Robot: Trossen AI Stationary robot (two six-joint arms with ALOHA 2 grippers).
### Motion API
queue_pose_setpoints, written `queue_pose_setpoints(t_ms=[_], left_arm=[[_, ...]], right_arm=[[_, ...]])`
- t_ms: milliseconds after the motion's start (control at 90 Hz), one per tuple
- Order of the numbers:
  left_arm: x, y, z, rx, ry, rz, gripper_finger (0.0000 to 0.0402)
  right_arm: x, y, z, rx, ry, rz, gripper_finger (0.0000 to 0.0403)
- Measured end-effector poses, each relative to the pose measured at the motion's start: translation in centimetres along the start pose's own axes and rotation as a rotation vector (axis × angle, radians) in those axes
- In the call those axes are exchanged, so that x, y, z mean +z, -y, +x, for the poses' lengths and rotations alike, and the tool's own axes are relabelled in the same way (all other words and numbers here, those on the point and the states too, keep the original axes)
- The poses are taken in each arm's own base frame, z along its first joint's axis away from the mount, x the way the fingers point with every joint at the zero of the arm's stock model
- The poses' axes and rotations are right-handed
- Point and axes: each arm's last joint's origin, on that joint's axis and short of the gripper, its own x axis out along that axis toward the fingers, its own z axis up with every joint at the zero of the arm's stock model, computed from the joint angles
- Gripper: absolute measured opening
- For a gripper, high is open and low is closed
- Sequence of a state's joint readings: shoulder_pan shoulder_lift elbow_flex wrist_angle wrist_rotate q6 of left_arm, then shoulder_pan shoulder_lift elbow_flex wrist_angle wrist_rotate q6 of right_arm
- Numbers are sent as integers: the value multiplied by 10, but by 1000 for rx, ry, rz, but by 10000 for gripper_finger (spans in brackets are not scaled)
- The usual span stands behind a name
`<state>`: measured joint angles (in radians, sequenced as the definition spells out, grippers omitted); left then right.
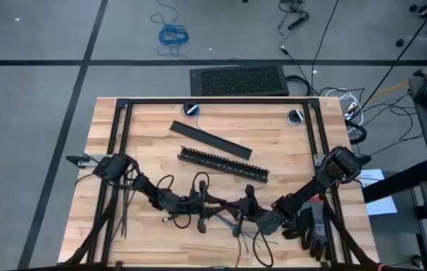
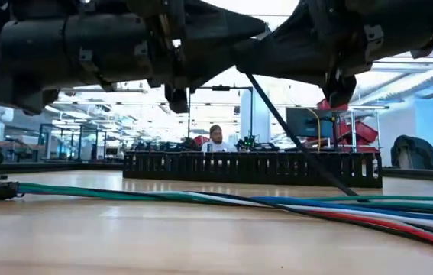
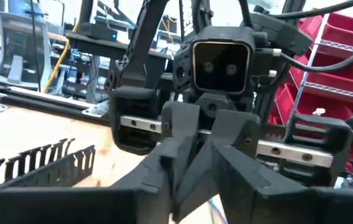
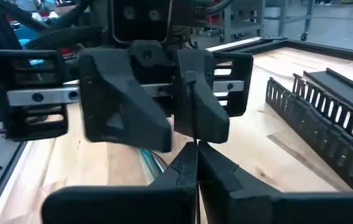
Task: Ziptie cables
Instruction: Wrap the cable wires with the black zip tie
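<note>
The wooden table [image 1: 273, 132] fills the middle of the high view; across its centre lie two long dark pieces running from upper left to lower right, a flat black bar [image 1: 209, 139] and below it the black slotted bar [image 1: 224, 162]; in the low view the slotted bar [image 2: 250, 168] stands as a dark comb across the middle distance, with a person seated in the room well behind it.

Both arms reach in from the lower corners of the high view and meet in the lower centre of the frame, below the slotted bar; the left gripper [image 1: 211, 205] and the right gripper [image 1: 245, 209] face each other tip to tip, about equally near the work; each wrist view shows the other arm's gripper head-on, very close.

The cables [image 2: 201, 197] lie flat on the table under that meeting point, their long axis running left to right in the low view, green at the left and fanning into blue, pale and red strands at the lower right; so the bundle lies below both tools and crosswise to neither arm's reach.

The right gripper's own fingers [image 4: 185, 169] are pressed together, seemingly nipping a thin dark strip, probably one of the zipties [image 2: 300, 141], which slants from the arms down to the cables in the low view; the left gripper's fingers [image 3: 185, 165] look partly open.
</note>
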<state>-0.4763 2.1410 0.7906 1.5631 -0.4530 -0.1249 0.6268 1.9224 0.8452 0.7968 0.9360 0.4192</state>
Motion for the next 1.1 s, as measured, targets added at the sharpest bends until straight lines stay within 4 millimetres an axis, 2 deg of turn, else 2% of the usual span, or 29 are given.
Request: queue_pose_setpoints(t_ms=[144, 211, 867, 1100], left_arm=[[0, 0, 0, 8, 1, 0, 18], [0, 0, 0, 15, 2, 0, 5], [4, 3, 3, 21, 22, -10, 4], [4, 4, 4, 20, 23, -11, 4]], right_arm=[[0, 0, 0, 4, 2, 2, 0], [1, -1, 0, 5, 6, 5, 0], [7, -3, -4, -55, 95, 88, 0], [9, -4, -4, -55, 107, 69, 0]])
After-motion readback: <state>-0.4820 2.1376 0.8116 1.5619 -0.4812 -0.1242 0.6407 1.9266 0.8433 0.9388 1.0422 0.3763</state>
